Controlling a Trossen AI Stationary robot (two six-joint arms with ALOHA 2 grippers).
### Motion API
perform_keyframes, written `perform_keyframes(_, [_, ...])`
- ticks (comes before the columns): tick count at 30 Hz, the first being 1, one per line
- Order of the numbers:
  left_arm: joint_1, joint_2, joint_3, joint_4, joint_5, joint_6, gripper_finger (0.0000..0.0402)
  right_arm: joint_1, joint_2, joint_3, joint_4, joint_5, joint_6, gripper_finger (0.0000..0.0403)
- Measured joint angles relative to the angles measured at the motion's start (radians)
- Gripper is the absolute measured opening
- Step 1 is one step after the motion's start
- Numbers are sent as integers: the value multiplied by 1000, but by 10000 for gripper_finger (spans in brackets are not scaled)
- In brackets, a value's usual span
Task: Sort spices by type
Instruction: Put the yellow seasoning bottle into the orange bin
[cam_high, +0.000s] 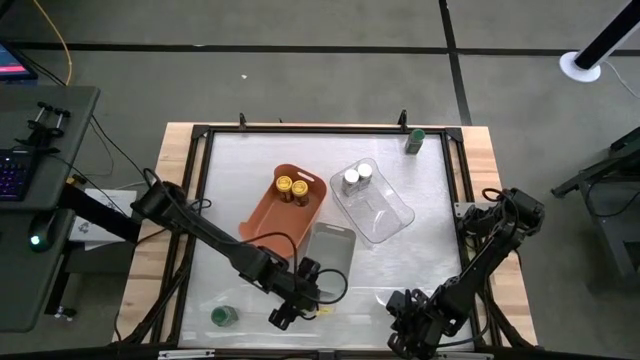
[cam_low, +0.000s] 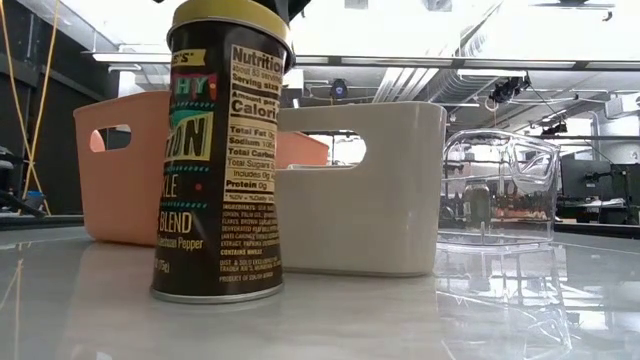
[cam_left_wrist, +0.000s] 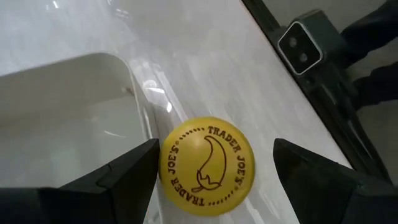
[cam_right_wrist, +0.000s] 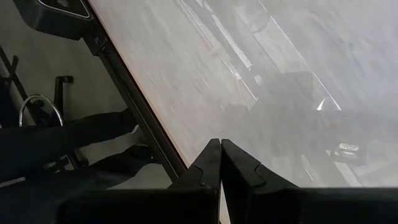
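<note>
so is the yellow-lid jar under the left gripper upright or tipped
Upright: the yellow-lid jar stands on its base on the table, lid up between the open left gripper.

A pale, glossy desk with a dark frame carries an orange tray, a grey tray beside it and a clear tray. Green-lidded jars stand at the far corner and near edge; a yellow-lidded jar stands upright by the grey tray.

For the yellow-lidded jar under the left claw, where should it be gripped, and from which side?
From straight above, closing on the sides just under the lid. The yellow-lidded jar stands upright on the table, and the open left claw already straddles its round lid, with the grey tray close beside.
</note>
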Motion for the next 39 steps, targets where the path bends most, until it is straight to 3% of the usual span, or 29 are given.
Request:
perform_keyframes(14, [-4, 54, 0, 4, -11, -18, 296, -7, 1, 1, 0, 7, 0, 0])
perform_keyframes(17, [-4, 50, 0, 8, -51, -18, 274, -7, 1, 1, -2, 9, -1, 0])
perform_keyframes(22, [-4, 46, 0, 20, -56, -44, 197, -7, 1, 1, -9, 9, -3, 0])
perform_keyframes(25, [-4, 45, 8, 10, -54, -45, 194, -7, 1, 1, -9, 10, -10, 0])
perform_keyframes(29, [-4, 0, 38, -30, -24, -52, 194, -6, 1, 1, -15, 12, -11, 0])
perform_keyframes(34, [-4, -171, 64, -104, -22, -42, 194, -6, 1, 1, -17, 29, -18, 0])
perform_keyframes(36, [-2, -262, 64, -123, -89, -28, 194, -6, 1, 1, -16, 30, -18, 0])
perform_keyframes(39, [22, -408, 65, -173, -369, -8, 194, -6, 1, 1, -14, 31, -10, 0])
